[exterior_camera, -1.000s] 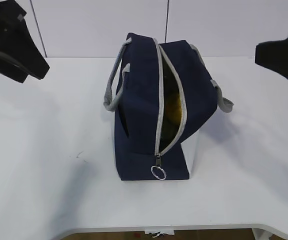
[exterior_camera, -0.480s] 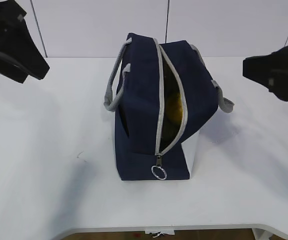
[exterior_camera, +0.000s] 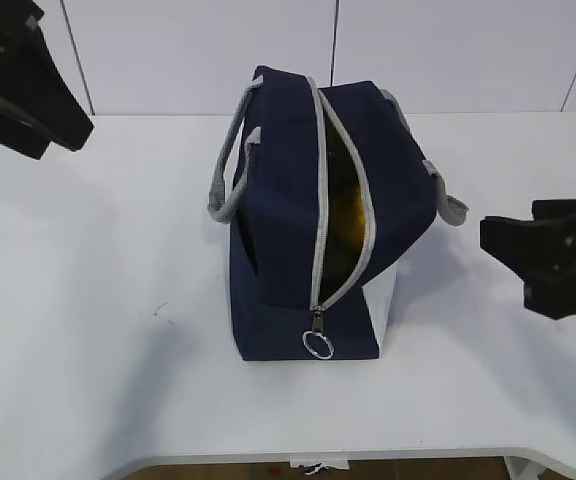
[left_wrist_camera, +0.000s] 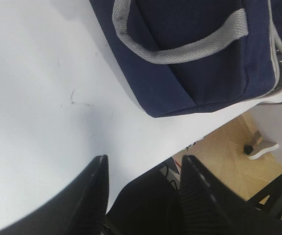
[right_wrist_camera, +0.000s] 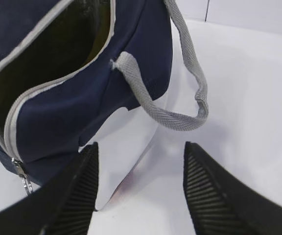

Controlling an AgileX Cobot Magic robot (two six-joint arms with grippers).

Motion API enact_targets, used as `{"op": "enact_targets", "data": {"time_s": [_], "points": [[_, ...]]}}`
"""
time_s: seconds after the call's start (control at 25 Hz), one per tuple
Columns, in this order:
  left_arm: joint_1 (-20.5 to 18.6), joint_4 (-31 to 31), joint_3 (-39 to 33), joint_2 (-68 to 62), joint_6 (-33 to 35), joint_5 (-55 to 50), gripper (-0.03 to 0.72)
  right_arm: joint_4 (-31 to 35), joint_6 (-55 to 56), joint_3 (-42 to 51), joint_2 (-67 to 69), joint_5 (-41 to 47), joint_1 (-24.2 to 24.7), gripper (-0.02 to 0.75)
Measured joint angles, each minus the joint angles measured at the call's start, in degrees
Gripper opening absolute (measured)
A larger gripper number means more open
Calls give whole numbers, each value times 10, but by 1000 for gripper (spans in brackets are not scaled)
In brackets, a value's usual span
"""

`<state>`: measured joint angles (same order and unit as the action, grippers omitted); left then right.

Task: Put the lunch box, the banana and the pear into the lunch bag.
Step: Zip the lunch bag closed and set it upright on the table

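The navy lunch bag (exterior_camera: pixel 288 230) stands in the middle of the table with its grey zipper partly open. A yellow patch of fruit (exterior_camera: pixel 349 214) shows through the gap; I cannot tell whether it is the banana or the pear. The lunch box is hidden. My left gripper (exterior_camera: pixel 73 130) hangs open and empty, high at the far left, well away from the bag (left_wrist_camera: pixel 195 54). My right gripper (exterior_camera: pixel 503 240) is well above the table beside the bag's right side, open and empty. In the right wrist view its fingers (right_wrist_camera: pixel 89 166) frame the bag's white end panel (right_wrist_camera: pixel 126 147) and grey handle (right_wrist_camera: pixel 180 117).
The zipper's ring pull (exterior_camera: pixel 317 345) hangs at the bag's near end. Grey handles stick out on both sides (exterior_camera: pixel 226 180). The table's front edge (left_wrist_camera: pixel 180 147) lies well away from the left gripper, with the floor beyond. A white wall runs behind the table.
The right gripper has dropped from the upper right and come in towards the bag's right side. The left gripper and the bag have hardly moved.
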<state>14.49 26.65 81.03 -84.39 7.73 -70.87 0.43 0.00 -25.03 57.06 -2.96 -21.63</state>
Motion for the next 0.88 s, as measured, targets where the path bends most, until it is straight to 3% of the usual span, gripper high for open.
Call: {"op": "enact_targets", "data": {"time_s": [0.32,0.56,0.88], "points": [[0,0,0,6,-1,0,361,-56,0,110,0,-207,0,433],[0,0,0,6,-1,-1,361,-69,5,120,14,-256,0,433],[0,0,0,6,-1,-1,361,-180,73,121,112,-369,0,433]]}}
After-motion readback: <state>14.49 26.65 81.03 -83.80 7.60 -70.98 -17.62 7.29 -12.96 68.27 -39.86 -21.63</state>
